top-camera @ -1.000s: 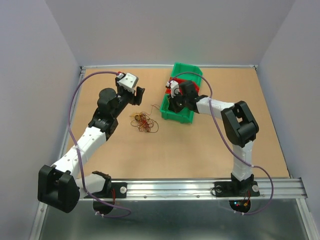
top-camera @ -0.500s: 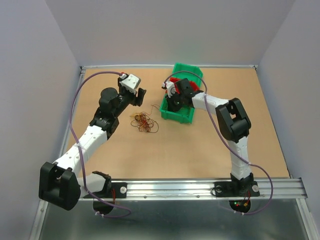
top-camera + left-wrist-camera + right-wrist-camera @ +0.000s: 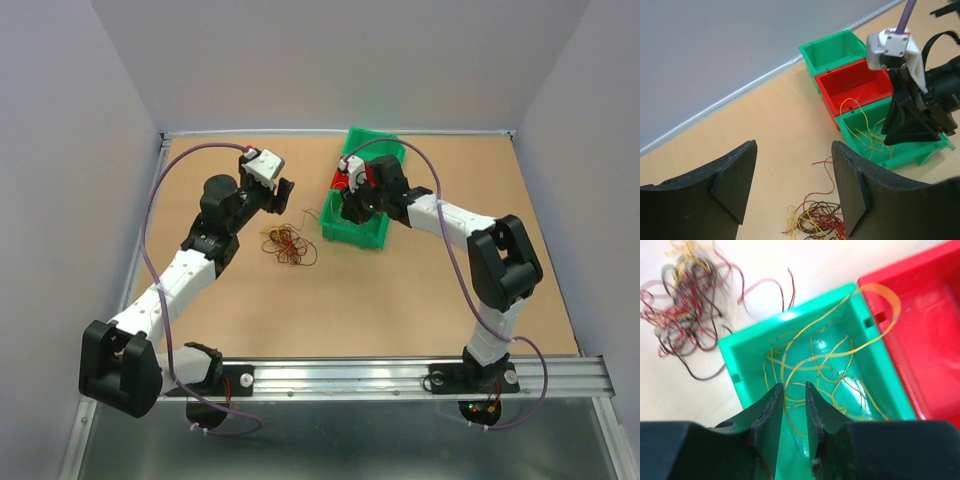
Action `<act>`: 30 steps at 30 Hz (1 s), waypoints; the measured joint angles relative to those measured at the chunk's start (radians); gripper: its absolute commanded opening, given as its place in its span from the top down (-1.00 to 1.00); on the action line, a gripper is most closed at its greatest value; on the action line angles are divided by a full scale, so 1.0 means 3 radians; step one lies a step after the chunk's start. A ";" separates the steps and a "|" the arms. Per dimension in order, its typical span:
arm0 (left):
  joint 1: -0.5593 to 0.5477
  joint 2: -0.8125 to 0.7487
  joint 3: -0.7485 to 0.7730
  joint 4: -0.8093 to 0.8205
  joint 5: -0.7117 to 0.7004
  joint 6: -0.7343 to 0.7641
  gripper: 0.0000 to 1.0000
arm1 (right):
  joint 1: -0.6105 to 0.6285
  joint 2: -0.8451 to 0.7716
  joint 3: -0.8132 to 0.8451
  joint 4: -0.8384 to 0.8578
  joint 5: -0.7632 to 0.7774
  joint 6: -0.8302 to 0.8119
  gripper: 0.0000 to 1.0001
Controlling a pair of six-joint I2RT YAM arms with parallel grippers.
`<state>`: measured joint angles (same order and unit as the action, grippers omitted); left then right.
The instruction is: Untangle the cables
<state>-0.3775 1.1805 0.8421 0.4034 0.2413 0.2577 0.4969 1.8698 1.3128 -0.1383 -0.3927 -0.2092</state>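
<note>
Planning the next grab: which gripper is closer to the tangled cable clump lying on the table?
Right. The left gripper hovers high beyond the clump; the right gripper is off to its right, over the near green bin.

Worktop: tan board, pale walls on three sides.
Rail: metal strip along the 6 o'clock edge.
Bins: three in a row at about 12 o'clock, seemingly wall to wall.
Far green bin: 12 o'clock end.
Red bin: middle.
Near green bin: 6 o'clock end.
</note>
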 measured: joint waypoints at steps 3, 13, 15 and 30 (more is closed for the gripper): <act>0.0000 0.0001 0.0000 -0.0008 0.0010 0.0010 -0.45 | 0.0000 -0.0145 -0.0078 0.0163 0.0020 0.0053 0.21; 0.0000 0.0019 0.0000 -0.0013 0.0069 0.0036 -0.54 | 0.0000 -0.0233 -0.0306 0.0439 0.0174 0.0201 -0.10; 0.0000 0.0072 0.0008 -0.0038 0.0109 0.0050 -0.62 | 0.0000 -0.0299 -0.0379 0.0482 0.0198 0.0239 -0.21; -0.0027 0.1183 0.0544 -0.0868 0.0338 0.0328 -0.61 | 0.0000 -0.1581 -0.1287 0.1124 0.0668 0.0629 -0.57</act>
<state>-0.3855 1.5352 1.0054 0.1429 0.3428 0.3561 0.4969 1.3956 0.9268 0.1989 -0.1925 -0.0204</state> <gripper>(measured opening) 0.829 0.760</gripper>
